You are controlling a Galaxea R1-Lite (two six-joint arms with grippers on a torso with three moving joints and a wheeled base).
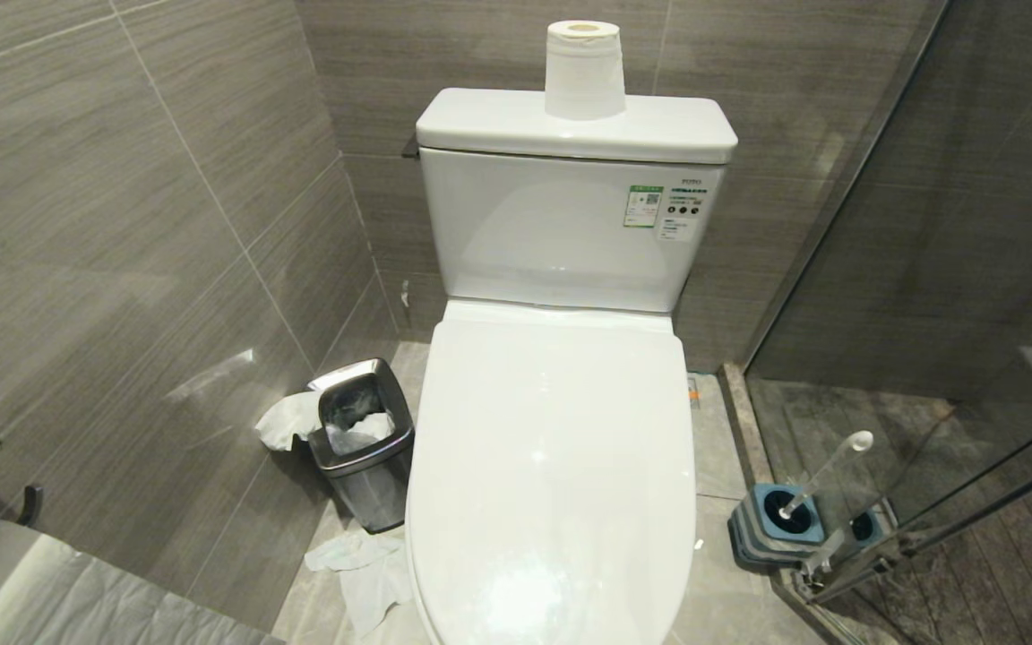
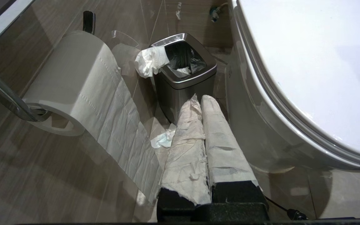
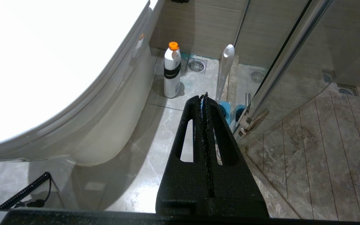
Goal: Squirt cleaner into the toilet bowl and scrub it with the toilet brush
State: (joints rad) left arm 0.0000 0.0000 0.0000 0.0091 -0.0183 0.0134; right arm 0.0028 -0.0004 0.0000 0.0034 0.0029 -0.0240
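I saw the toilet [image 1: 552,466] glossy white, lid down, a paper roll [image 1: 583,70] on its tank. The tank sticker [image 1: 644,206] was green and white; no words read clearly. My left gripper [image 2: 201,99], fingers wrapped in tissue and pressed together, pointed at the bin [image 2: 184,78], the toilet just beside it. My right gripper [image 3: 204,97], pressed together and empty, pointed at the brush [image 3: 225,72] in its blue holder [image 3: 224,110], beside the glass door [image 3: 280,62]. An orange-capped bottle [image 3: 171,70] stood near the toilet, bare floor [image 3: 155,131] between.
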